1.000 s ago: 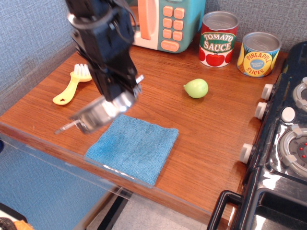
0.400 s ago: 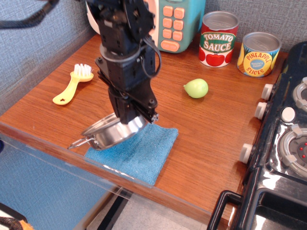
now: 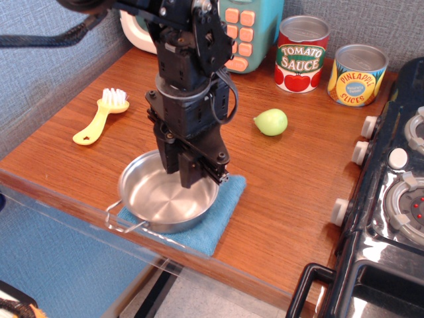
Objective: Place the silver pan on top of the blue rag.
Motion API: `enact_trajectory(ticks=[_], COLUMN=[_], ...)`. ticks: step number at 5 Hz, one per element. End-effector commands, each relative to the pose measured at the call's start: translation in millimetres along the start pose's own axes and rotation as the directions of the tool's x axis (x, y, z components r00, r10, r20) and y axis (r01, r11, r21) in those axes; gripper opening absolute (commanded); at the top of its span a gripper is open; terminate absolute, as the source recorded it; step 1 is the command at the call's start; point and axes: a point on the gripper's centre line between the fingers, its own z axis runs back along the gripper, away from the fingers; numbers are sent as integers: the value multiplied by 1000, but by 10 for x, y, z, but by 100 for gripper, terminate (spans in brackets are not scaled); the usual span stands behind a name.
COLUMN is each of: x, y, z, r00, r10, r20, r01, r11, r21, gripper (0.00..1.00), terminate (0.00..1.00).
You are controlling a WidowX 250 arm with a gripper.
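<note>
The silver pan sits level on the blue rag near the table's front edge and covers most of it. Only the rag's right and front parts show. One wire loop handle sticks out at the pan's front left; the other handle is hidden. My gripper points straight down at the pan's far right rim. One finger is inside the pan and the other outside, shut on the rim.
A yellow brush lies at the left. A green fruit lies right of the arm. A tomato sauce can, a pineapple can and a toy microwave stand at the back. A black stove borders the right side.
The gripper carried the tilted pan right and down from the rag's left edge. The pan now rests level on the rag.
</note>
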Motion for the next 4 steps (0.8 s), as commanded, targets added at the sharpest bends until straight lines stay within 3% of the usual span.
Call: enact_trajectory(ticks=[1, 2, 3, 4], x=[126, 97, 127, 127], y=[347, 762, 918, 918], z=[700, 828, 648, 648], r00=[978, 947, 949, 949], r10=[132, 272, 295, 295], r20=[162, 170, 114, 114], r01=[-124, -269, -293, -293], r11=[990, 962, 956, 956], r21=[-61, -39, -36, -36], gripper=[100, 100, 100, 100], terminate=[0, 0, 0, 0])
